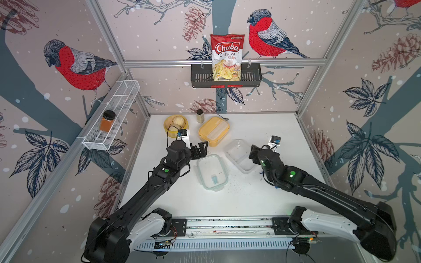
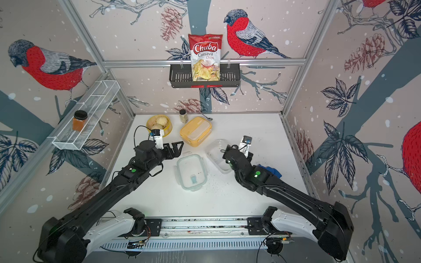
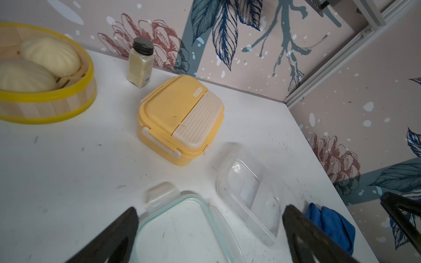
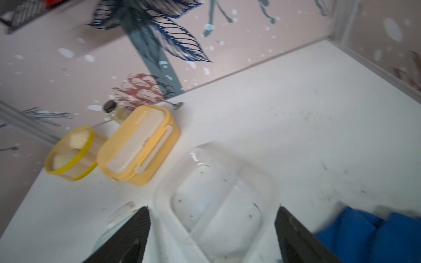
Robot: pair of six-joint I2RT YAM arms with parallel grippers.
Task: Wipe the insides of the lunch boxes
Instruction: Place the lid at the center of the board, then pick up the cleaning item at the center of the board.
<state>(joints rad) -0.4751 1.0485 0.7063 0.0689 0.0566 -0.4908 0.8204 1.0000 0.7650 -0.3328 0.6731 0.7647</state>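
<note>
Close by yellow box (image 3: 173,113), spice jar (image 3: 140,66)

Yellow lunch box (image 3: 180,118): yellow, with a cream ribbed lid panel.
Clear lunch box (image 3: 248,189): transparent, dark-flecked.
Lid (image 1: 212,172): clear, pale green rim.
Steamer basket (image 3: 45,100): pale wood, yellow bands.
Cloth (image 3: 330,223): blue.
Chips bag (image 1: 227,57): red and white.
Table (image 1: 262,127): white, speckled.
Walls (image 1: 159,34): pinkish, printed with red-breasted birds.

Clear box (image 3: 248,193): glossy see-thru plastic. Yellow box (image 3: 173,113): matt plastic, ribbed cream lid half. Blue cloth (image 3: 330,222) soft. Surface (image 3: 68,170) white, matt, scuffed.
</note>
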